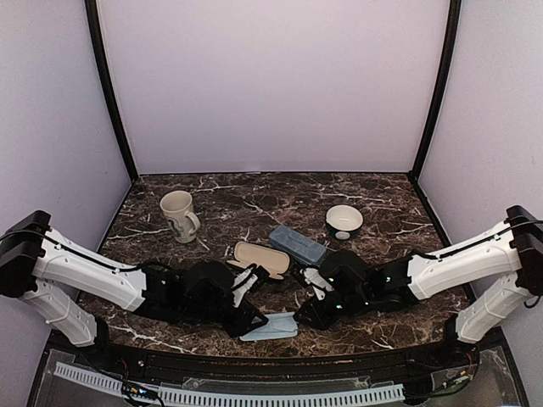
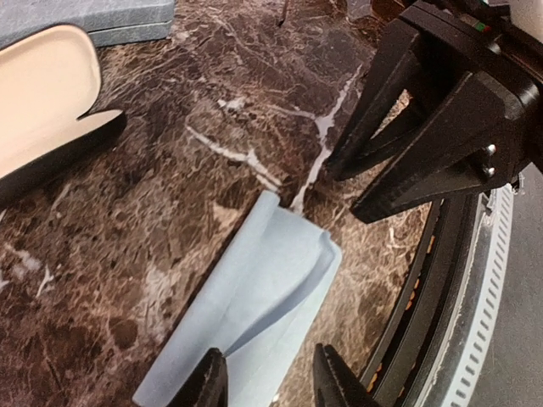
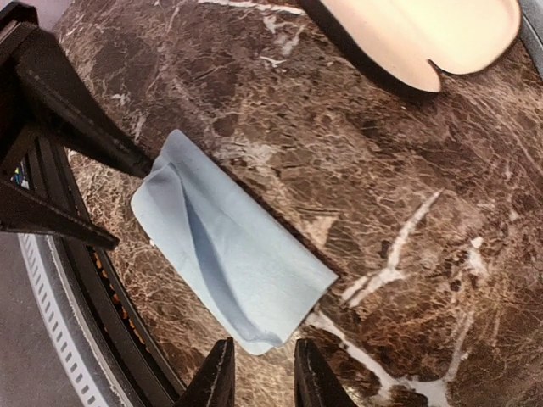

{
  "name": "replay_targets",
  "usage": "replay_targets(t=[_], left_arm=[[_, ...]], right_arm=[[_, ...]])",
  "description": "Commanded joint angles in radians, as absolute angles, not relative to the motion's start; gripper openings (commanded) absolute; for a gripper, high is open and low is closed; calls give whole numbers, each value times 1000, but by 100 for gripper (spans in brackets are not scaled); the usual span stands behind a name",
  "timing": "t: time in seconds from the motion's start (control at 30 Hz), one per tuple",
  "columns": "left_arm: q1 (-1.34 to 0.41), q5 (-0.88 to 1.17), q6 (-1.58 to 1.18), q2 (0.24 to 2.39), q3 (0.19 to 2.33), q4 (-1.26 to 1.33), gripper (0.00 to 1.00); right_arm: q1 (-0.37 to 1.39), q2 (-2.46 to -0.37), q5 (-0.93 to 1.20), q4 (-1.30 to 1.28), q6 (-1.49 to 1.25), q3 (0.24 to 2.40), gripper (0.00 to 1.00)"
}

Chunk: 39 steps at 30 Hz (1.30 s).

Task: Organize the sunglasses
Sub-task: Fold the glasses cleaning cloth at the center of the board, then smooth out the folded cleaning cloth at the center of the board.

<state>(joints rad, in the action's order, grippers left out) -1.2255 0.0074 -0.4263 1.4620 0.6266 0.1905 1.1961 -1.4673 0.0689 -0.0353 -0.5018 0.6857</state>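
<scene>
On the dark marbled bench, a cream mug stands far left. The dark marking on its side is too small to read.

In front of the mug, the left arm lies low along the near edge. The left pincer stands narrowly parted over one end of a folded pale-blue cloth. Whether it touches the fabric cannot be told.

Behind the cloth lies an open black case with its cream lining facing up. Just right of it sits a closed blue-grey case, with no lettering that can be read.

The cloth lies flat near the front edge, between the two arms. At its other end the right pincer hangs just off the corner, its fingers a narrow gap apart with nothing between them.

Farther right, at the back, sits a white bowl with a dark outside.

The sunglasses cannot be made out in any view, so where they lie cannot be told.
</scene>
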Motion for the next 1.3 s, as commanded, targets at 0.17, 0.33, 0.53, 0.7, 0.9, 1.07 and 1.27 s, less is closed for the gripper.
replay_targets(t=[0.17,0.33,0.53,0.7,0.9,1.07,1.27], left_arm=[[-1220,116,-347,1599,754,186,31],[-1204,208,-338,1648,785,192,35],[-1178,309,-331,1695,807,206,41],[-1175,330,-317,1720,819,205,45],[-1175,338,-310,1736,831,196,46],[-1175,341,-314,1738,829,170,45],[-1177,361,-327,1727,826,137,43]], right_arm=[[1168,-1437,60,8,-536,654,25],[1164,-1421,56,4,-543,638,25],[1161,-1396,45,-3,-546,625,25],[1161,-1398,50,1,-548,623,25],[1161,-1410,58,7,-548,622,25],[1161,-1411,58,6,-548,620,25],[1161,-1416,60,7,-546,620,25]])
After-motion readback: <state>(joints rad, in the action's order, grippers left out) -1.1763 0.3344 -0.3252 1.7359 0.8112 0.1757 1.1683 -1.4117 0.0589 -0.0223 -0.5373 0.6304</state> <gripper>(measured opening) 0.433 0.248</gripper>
